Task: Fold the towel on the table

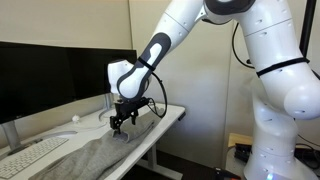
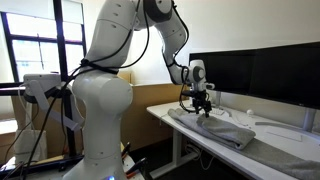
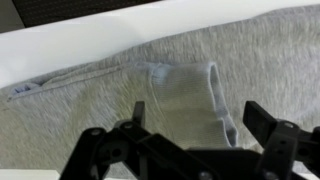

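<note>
My arm bends down over the end of the table (image 1: 168,117), my claw (image 1: 120,127) hanging spread wide, gripping nothing, just above the towel (image 1: 95,155).

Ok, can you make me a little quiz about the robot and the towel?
1. True or false: the tool is shut tight on the towel.
2. What lies beside the towel on the table? A) a white keyboard B) a red cup C) a banana
3. Fill in: the towel's colour is ___.

Key: 1 false, the tool is open over it. 2 A. 3 grey.
</note>
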`<move>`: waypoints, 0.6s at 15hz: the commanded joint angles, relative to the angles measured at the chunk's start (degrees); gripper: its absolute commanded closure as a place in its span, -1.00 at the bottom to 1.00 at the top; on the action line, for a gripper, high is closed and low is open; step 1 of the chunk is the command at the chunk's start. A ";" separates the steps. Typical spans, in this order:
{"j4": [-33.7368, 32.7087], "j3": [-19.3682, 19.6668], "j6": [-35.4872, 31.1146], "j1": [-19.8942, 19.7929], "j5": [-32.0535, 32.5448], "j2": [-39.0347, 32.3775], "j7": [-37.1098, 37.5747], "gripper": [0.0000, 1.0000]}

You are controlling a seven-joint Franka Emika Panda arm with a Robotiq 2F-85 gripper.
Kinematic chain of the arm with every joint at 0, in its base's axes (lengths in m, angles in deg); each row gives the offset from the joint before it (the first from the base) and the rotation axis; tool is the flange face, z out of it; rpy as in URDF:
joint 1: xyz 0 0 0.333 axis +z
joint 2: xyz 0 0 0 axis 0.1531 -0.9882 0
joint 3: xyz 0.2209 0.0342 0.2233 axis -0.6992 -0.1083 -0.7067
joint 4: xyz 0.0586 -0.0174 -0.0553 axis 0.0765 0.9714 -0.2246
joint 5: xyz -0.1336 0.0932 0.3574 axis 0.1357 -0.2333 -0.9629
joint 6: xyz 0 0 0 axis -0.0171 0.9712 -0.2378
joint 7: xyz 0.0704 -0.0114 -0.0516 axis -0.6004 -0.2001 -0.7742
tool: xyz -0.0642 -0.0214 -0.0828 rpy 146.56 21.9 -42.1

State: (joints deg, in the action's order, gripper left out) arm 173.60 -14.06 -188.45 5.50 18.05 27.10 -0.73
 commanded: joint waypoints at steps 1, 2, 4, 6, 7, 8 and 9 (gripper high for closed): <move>1.07 0.75 -0.67 -0.50 3.51 -0.05 0.95 -1.00; 0.77 0.96 -0.65 -0.54 4.12 -0.42 0.80 -1.00; 0.27 1.21 -0.89 -0.49 4.90 -1.40 0.70 -1.00; -0.42 0.96 -0.74 -0.40 4.91 -2.71 0.20 -1.00; -0.72 0.77 -0.77 -0.31 4.84 -3.36 -0.02 -1.00; -1.15 0.62 -0.76 -0.13 4.73 -4.09 -0.09 -1.00; -1.73 0.31 -0.70 -0.08 4.25 -4.76 -0.40 -1.00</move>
State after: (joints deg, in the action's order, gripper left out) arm 173.22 -13.01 -188.66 5.54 21.67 24.27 -0.74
